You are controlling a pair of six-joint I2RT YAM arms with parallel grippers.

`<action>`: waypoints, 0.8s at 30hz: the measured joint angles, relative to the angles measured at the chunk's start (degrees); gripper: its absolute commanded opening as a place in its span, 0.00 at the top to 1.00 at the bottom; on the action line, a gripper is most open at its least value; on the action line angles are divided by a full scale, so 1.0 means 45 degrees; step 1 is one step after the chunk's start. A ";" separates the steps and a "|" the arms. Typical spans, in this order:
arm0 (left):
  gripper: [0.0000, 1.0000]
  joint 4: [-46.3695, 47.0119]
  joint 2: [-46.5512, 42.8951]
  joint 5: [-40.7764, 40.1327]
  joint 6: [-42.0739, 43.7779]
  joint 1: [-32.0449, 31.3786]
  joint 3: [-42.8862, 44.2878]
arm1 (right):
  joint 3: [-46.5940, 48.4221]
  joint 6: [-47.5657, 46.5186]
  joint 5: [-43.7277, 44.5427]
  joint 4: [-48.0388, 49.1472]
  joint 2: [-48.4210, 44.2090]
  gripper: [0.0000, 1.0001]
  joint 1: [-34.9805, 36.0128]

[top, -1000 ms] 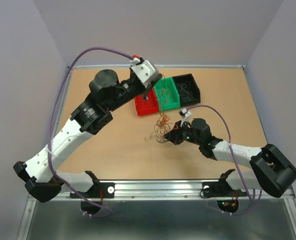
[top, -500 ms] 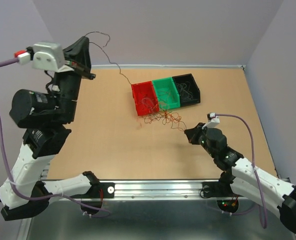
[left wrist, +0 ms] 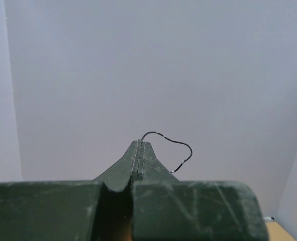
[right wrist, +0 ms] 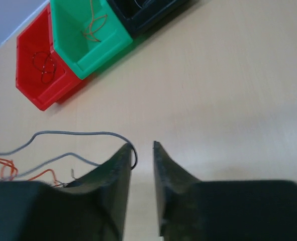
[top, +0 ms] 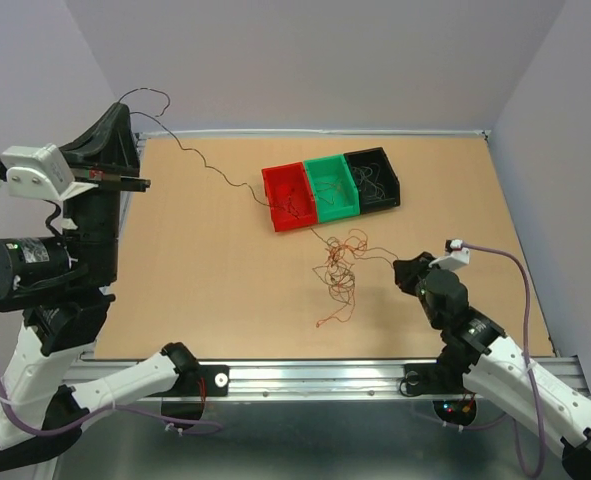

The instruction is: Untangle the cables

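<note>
My left gripper is raised high at the far left, shut on one end of a thin black cable. That cable runs down through the air to the red bin. In the left wrist view the cable's end loops out of the closed tips of the left gripper. The remaining tangle of red-orange and brown cables lies on the table before the bins. My right gripper sits low, right of the tangle. In the right wrist view the right gripper is open, and a thin grey-black cable hooks round its left fingertip.
Three joined bins stand at the back centre: red, green and black, each with a few thin wires inside. The right wrist view shows the red bin, the green bin and an orange strand. Walls enclose the table.
My left gripper swung up and left, drawing the black cable out. The tangle slid nearer and stretched out. My right gripper backed off to the right.
</note>
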 measured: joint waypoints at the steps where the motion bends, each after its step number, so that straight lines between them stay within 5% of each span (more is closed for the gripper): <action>1: 1.00 -0.0010 0.0019 0.0272 -0.0010 0.0000 -0.0029 | 0.0000 -0.0102 -0.0058 -0.0034 0.0117 0.45 0.0000; 4: 1.00 -0.0092 0.0180 0.1739 -0.0165 0.0005 -0.0398 | 0.0000 -0.0359 -0.0287 -0.0102 0.0466 0.20 0.0000; 8: 1.00 -0.0452 0.0680 0.3920 -0.0520 0.0005 -0.0894 | 0.0000 -0.1127 -0.1243 0.0015 0.0306 0.09 0.0000; 14: 1.00 -0.1098 0.2059 0.6679 -0.1175 0.0005 -0.0821 | 0.0019 -0.2783 -0.4333 0.2234 0.0000 0.07 0.0000; 24: 1.00 -0.2205 0.3303 0.7878 -0.1749 0.0005 0.0117 | 0.1540 -0.5129 -0.8806 0.5425 0.4017 0.06 0.0000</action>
